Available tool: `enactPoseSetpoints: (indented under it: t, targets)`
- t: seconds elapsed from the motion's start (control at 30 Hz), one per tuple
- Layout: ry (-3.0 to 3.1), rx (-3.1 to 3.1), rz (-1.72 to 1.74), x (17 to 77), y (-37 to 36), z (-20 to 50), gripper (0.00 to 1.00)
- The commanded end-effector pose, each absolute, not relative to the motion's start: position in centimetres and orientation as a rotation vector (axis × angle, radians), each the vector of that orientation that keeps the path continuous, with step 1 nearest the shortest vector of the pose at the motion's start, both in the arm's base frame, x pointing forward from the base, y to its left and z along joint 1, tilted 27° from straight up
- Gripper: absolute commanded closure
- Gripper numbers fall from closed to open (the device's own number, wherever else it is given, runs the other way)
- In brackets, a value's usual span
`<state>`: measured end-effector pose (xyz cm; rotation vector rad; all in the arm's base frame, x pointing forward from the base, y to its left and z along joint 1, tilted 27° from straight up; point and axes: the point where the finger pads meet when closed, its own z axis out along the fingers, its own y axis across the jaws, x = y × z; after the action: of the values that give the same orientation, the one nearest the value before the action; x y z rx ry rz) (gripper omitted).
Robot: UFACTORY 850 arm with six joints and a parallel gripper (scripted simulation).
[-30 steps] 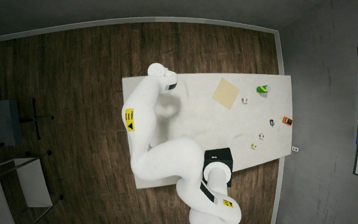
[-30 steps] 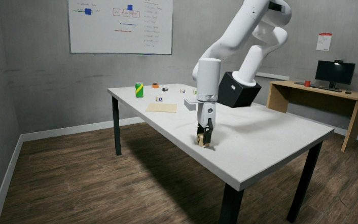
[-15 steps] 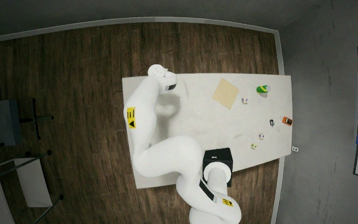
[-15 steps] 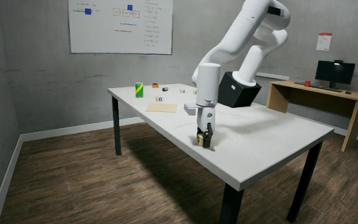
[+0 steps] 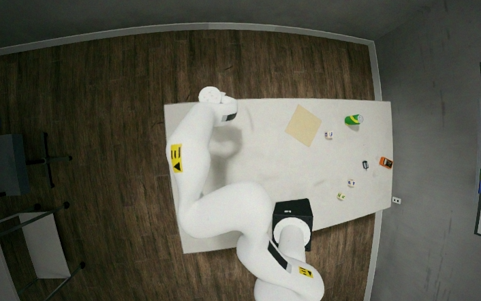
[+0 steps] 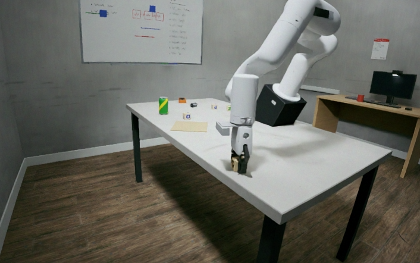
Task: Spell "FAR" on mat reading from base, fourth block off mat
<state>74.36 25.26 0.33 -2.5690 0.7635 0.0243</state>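
My gripper (image 6: 240,165) points straight down near the table's long near edge, far from the tan mat (image 6: 189,126). Its fingers are open and stand around a wooden letter block (image 6: 235,162) that rests on the table. In the overhead view the wrist (image 5: 212,95) hides both the gripper and this block. The mat (image 5: 302,124) has nothing on it. One block (image 5: 328,134) lies just beside the mat and also shows in the side view (image 6: 186,115). Two more blocks (image 5: 351,182) (image 5: 340,195) lie close together further off. The letters are too small to read.
A green and yellow can (image 5: 353,119) stands beyond the mat. A small black object (image 5: 365,165) and an orange box (image 5: 385,162) lie near the far end of the table. The robot's black base (image 5: 292,219) sits at the table's long edge.
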Motion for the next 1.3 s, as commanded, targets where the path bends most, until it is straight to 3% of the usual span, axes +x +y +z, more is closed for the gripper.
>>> enactPoseSetpoints:
  t: [0.0, 0.5, 0.53, 1.07, 1.1, 1.27]
  targets:
    - [0.763, -2.568, 0.022, 74.46, 25.24, 0.46, 0.16]
    - [0.763, -2.568, 0.022, 74.46, 25.24, 0.46, 0.16]
    - [0.763, -2.568, 0.022, 74.46, 25.24, 0.46, 0.38]
    - [0.763, -2.568, 0.022, 74.46, 25.24, 0.46, 0.38]
    - [0.763, -2.568, 0.022, 74.46, 25.24, 0.46, 0.59]
    - [0.763, -2.568, 0.022, 74.46, 25.24, 0.46, 0.59]
